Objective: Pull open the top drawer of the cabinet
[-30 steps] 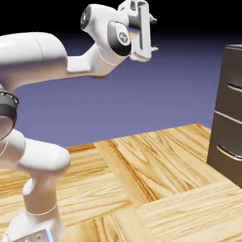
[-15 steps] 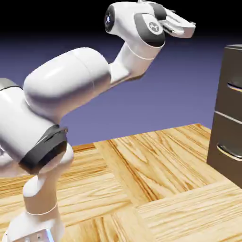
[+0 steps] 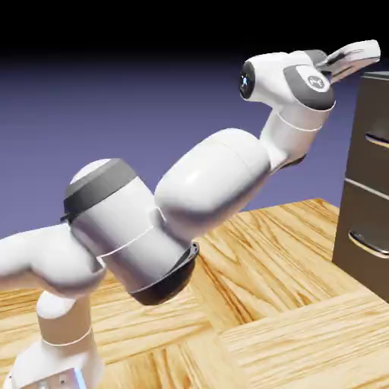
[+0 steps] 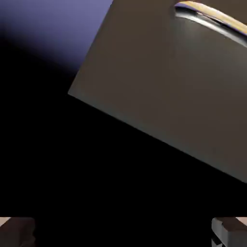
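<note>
The cabinet (image 3: 371, 220) stands at the exterior view's right edge, dark grey-brown and cut off by the frame. Its top drawer (image 3: 374, 163) carries a silver bar handle (image 3: 377, 140) and looks closed. My gripper (image 3: 368, 52) hovers by the cabinet's upper left corner, above that handle and apart from it. In the hand view, the fingertips (image 4: 17, 232) sit far apart at the bottom corners with nothing between them, so my gripper (image 4: 123, 235) is open. A tilted cabinet (image 4: 169, 91) panel fills the upper right there, with a silver handle (image 4: 212, 15) at the top.
Below the top drawer is a second drawer with its own silver handle (image 3: 368, 245). The wooden table (image 3: 258, 304) stretches between the robot's base (image 3: 53, 365) and the cabinet. My arm's big elbow link (image 3: 213, 182) spans the middle of the exterior view.
My arm has swung right and stretched out toward the cabinet. The hand went from the top middle to the cabinet's upper corner. The jaws stayed open.
</note>
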